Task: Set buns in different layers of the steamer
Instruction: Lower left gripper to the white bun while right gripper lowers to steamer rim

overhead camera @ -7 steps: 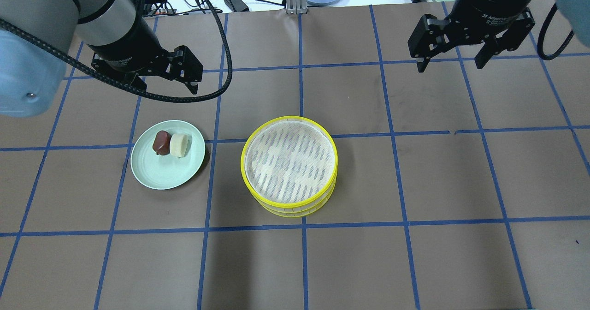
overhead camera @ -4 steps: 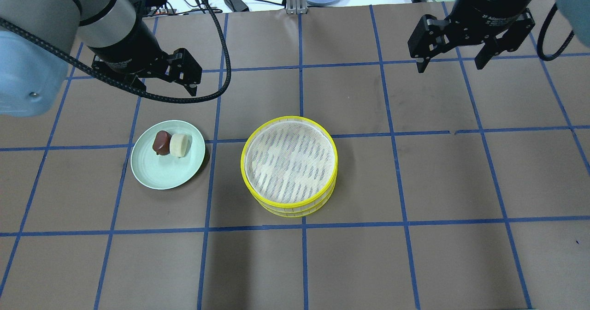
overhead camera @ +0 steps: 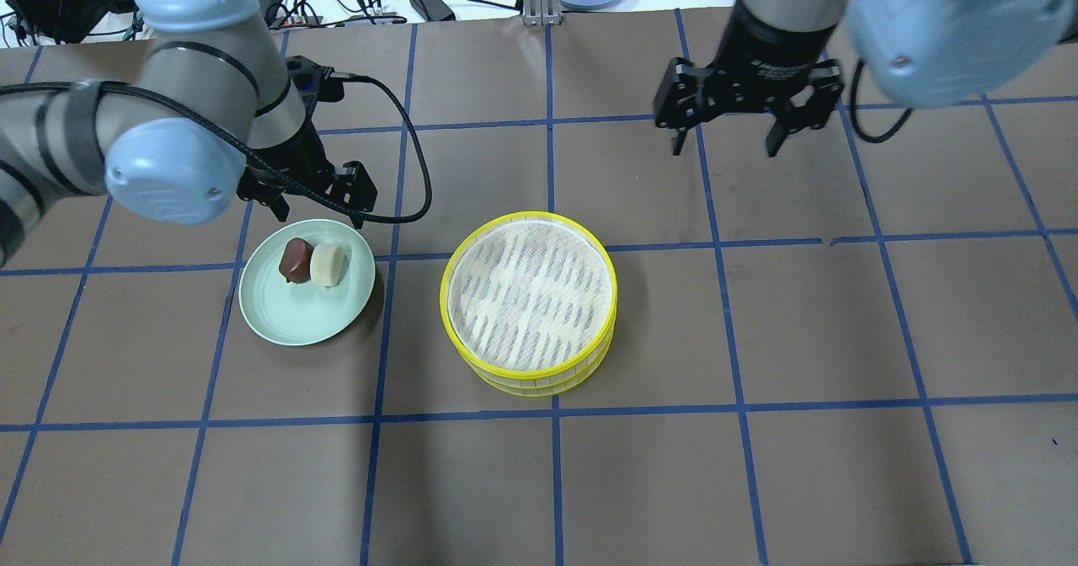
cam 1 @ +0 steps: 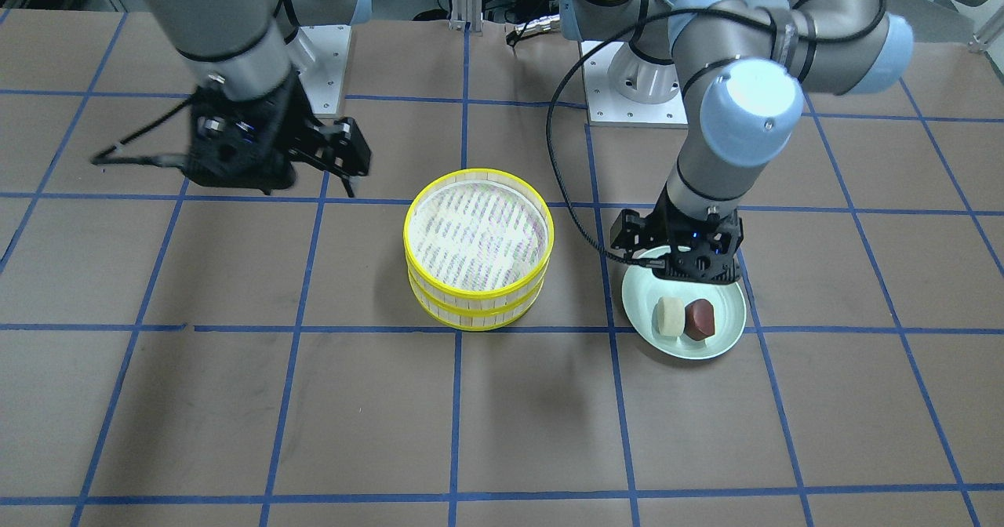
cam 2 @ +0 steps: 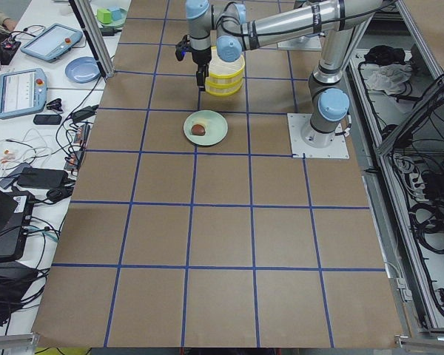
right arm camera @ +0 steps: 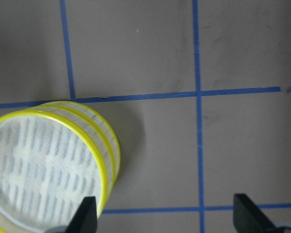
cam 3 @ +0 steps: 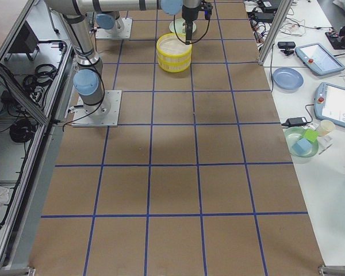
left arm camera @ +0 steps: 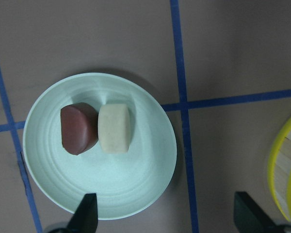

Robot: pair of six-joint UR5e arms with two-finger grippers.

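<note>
Up near the pale green round plate (overhead camera: 286, 323), left gripper (overhead camera: 321, 205) spread wide, empty. Needed to come down over one bun only, pinching its free sides, not nudging the touching neighbour. Found side by side on that plate: cream-white short cylinder bun (overhead camera: 328, 264), dark reddish-brown rounded bun (overhead camera: 295, 260), small, smooth. Wide too, the right gripper (overhead camera: 724, 143), well apart from two stacked yellow-rimmed mesh steamer trays (overhead camera: 530, 215), top one bare.
</note>
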